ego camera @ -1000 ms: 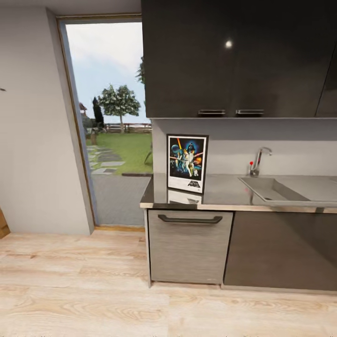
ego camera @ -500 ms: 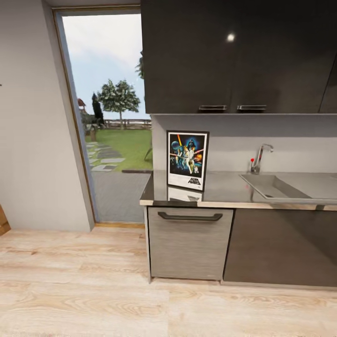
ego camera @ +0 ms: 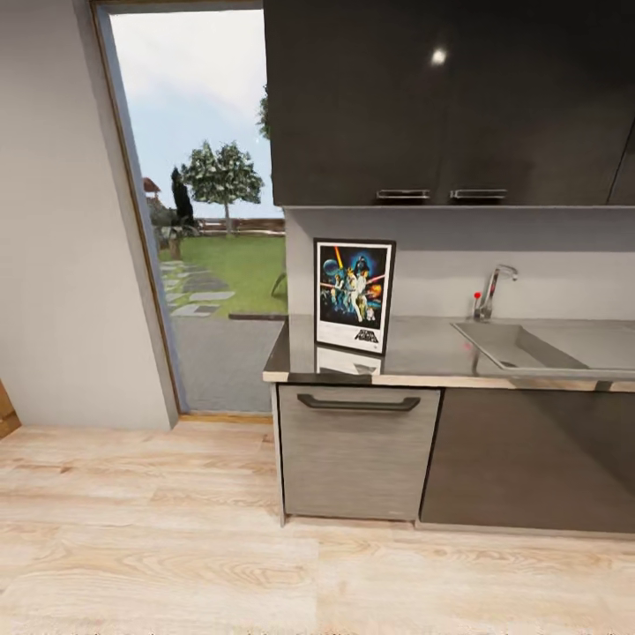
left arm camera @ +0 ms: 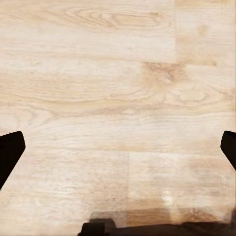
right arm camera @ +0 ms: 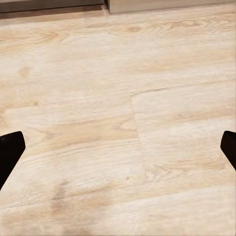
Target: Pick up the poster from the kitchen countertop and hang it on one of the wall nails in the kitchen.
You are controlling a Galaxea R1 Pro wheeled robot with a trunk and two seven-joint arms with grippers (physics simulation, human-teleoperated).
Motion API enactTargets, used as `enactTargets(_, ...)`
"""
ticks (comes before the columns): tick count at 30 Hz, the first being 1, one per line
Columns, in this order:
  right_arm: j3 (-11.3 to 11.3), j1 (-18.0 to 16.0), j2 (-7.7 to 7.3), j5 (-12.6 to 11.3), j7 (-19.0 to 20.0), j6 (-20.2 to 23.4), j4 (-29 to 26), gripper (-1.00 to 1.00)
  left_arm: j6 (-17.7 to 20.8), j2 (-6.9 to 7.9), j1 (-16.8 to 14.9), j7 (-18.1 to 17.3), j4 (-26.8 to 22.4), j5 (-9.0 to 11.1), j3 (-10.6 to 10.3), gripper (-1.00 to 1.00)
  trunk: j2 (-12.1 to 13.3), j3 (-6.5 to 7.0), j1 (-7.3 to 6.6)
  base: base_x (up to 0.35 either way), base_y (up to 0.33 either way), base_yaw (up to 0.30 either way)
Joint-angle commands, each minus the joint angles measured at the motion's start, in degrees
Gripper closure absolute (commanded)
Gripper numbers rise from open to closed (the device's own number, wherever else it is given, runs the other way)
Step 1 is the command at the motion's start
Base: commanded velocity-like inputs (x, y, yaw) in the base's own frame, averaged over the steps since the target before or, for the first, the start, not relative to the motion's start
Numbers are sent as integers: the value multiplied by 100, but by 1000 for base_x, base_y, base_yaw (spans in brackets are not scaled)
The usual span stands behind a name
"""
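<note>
Item 1. The poster [ego camera: 354, 296]: upright framed film print, black frame, white border, dark blue scene. It stands on edge at the left end of the bench [ego camera: 423, 346], toward the front, clear of the grey wall [ego camera: 459, 265] under the dark upper cabinets [ego camera: 441, 101]. Its bottom edge alone is what keeps so thin a thing standing. Its lower half mirrors in the glossy slab just in front.

Item 2. Bench fittings: steel sink [ego camera: 529, 346] and chrome tap [ego camera: 490, 291], well to the poster's right, apart from it. Below, a drawer front with a dark bar handle [ego camera: 358, 403].

Item 3. Glass door [ego camera: 203, 220] to the left of the bench, garden beyond. No nail can be made out on the pale wall [ego camera: 62, 220] beside it.

Item 4. Left gripper [left arm camera: 118, 152] and right gripper [right arm camera: 118, 152]: each wrist view looks down at the wooden floor [ego camera: 176, 547], dark finger tips at the far side edges. Jaws wide apart, nothing between them; the arms hang low, likely because the robot is travelling.

Item 5. Status, by judgement: approach stage, poster not yet reached. The grasp will probably want the frame's free side edges, though the back stands clear of the wall.
</note>
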Motion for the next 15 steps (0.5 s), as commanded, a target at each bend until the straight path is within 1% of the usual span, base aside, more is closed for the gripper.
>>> enactTargets(1,-2,-3,1,-7,-3,-22,4,-100,-8,-1,3,-1,1,-3,3,-100,-3,-11,0,0,0,0)
enactTargets(10,8,-3,1,7,5,-26,-2,-100,-8,-1,2,-1,7,-4,4,-100,-3,-24,0,0,0,0)
enactTargets(11,-16,-3,-31,26,6,-32,-28,-100,-8,-1,2,-1,14,-6,5,-100,-3,-24,0,0,0,0)
enactTargets(15,-26,-3,-33,19,6,-87,-96,-100,-8,-1,1,-1,11,0,1,-100,-3,-24,0,0,0,0)
